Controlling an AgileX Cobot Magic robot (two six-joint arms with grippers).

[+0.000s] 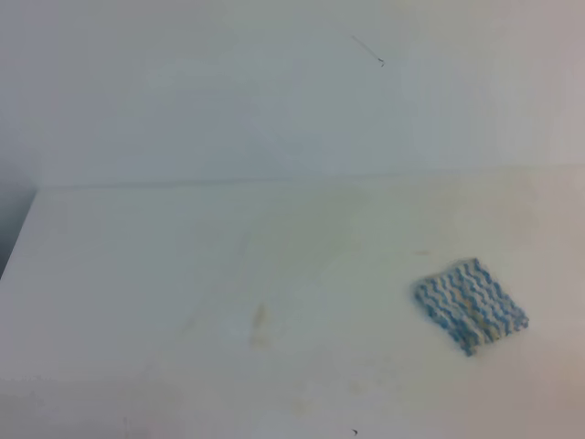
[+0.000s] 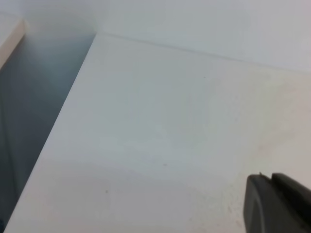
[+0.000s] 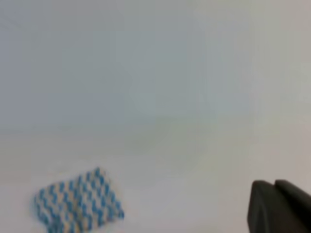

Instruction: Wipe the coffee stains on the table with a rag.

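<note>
blue-and-white rag point(image 1: 470, 305) lies flat at lower right of the surface point(image 1: 137, 274), probably parked for pickup, faint tan coffee stains point(image 1: 260, 325) lower middle, right claw point(image 3: 274, 183) pressed together, left claw point(image 2: 272, 177) can't tell.

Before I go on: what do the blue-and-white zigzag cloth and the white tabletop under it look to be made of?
The blue-and-white zigzag rag looks like a woven or knitted absorbent fabric: matte, ridged wavy texture, soft uneven edges, faint tan tinting. The white table seems a smooth laminate or painted board with a dull sheen, faintly yellowed, showing a pale tan smear. Blur leaves both uncertain.
</note>
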